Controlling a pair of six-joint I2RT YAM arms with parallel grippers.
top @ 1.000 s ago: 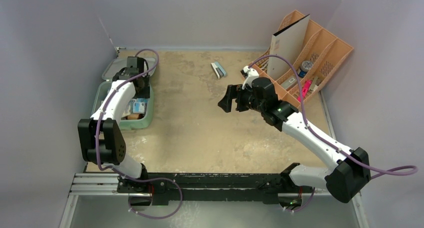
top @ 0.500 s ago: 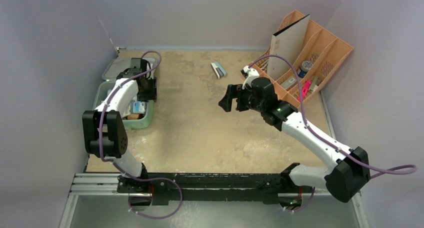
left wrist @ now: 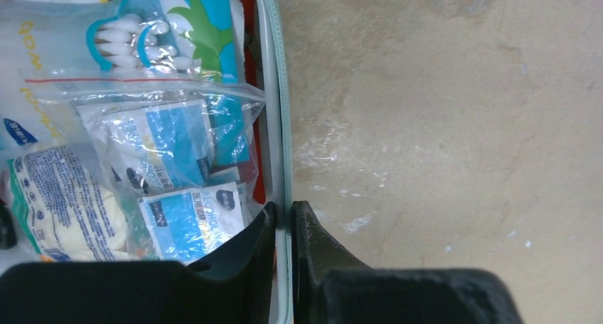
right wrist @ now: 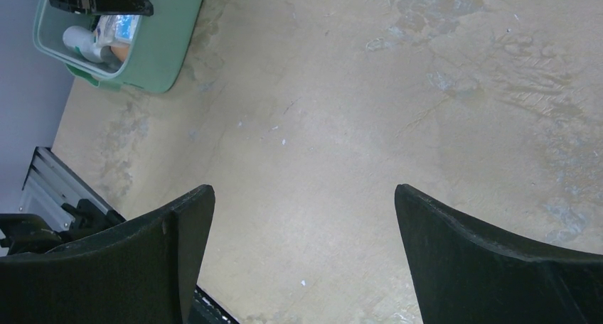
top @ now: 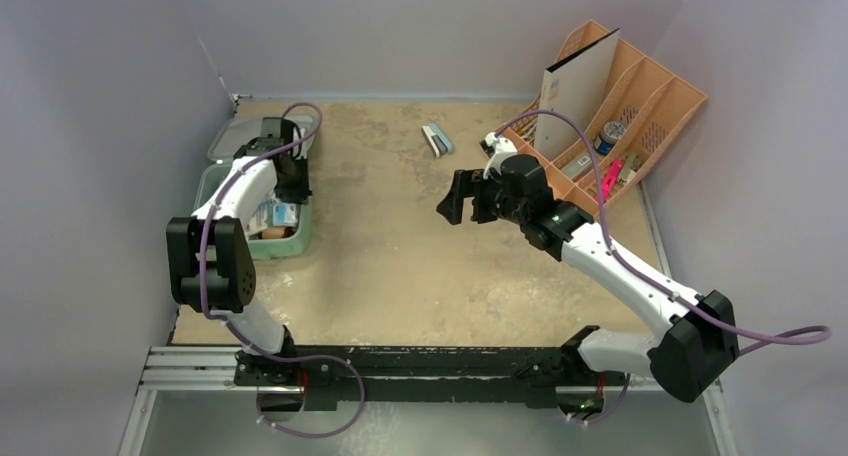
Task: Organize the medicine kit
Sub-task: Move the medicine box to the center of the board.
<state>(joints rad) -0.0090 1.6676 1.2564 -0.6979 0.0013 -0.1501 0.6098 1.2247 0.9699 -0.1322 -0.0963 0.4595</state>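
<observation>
Medicine kit (top: pixel 287 248) lies open at the far left of the worktop (top: pixel 400 266); left gripper (left wrist: pixel 283 226) clenched on its right wall; right gripper (right wrist: pixel 302 196) released, jaws wide, above mid worktop.

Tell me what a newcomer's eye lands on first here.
First comes the open mint-green medicine kit at the left edge of the table. It is stuffed with blue-and-white packets, and the left gripper pinches the side wall facing the table's middle. Next is the right gripper, hanging wide open above mid-table and holding nothing. The peach-orange organizer stands in the far right corner.
</observation>
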